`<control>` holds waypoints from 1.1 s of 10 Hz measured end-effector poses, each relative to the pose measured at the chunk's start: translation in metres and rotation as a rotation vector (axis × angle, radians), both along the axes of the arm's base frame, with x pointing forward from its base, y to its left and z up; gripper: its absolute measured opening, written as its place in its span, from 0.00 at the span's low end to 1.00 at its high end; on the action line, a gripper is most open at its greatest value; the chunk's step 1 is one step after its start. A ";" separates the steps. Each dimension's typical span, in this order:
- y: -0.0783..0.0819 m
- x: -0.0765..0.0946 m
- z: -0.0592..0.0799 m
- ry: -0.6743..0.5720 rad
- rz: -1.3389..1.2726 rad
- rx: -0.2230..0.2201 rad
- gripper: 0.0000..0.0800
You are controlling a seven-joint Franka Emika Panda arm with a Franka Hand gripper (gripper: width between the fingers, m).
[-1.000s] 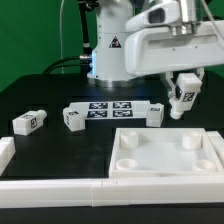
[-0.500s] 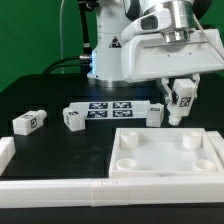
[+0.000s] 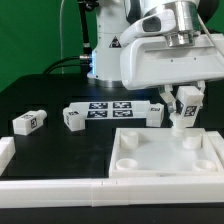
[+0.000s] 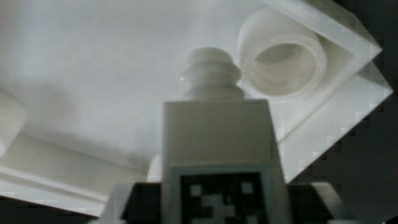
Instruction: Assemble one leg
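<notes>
Item: the leg (image 3: 186, 103), a white block with a tag. You have it clamped in the tool (image 3: 185, 108), threaded tip pointing down.
Location: above the tabletop (image 3: 160, 172), over its far corner socket (image 3: 192, 141) on the exterior view's right. Whether the tip touches cannot be told.
Also on the table (image 3: 60, 95): the marker board (image 3: 108, 108) and three spare legs.
</notes>
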State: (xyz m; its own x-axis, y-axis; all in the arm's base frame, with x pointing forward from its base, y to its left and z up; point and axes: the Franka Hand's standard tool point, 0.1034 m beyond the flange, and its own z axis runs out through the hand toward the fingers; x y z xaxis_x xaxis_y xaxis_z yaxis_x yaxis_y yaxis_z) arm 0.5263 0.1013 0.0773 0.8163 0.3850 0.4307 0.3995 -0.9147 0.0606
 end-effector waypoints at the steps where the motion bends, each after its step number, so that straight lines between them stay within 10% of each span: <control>1: -0.001 0.001 0.001 -0.012 0.000 0.001 0.36; 7: 0.004 0.048 0.007 0.110 -0.052 0.058 0.36; 11: 0.004 0.046 0.006 0.112 -0.051 0.057 0.36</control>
State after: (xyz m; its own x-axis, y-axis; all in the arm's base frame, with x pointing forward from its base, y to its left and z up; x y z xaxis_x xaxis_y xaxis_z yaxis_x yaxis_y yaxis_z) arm 0.5722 0.1054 0.0834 0.8783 0.3196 0.3557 0.3541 -0.9346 -0.0346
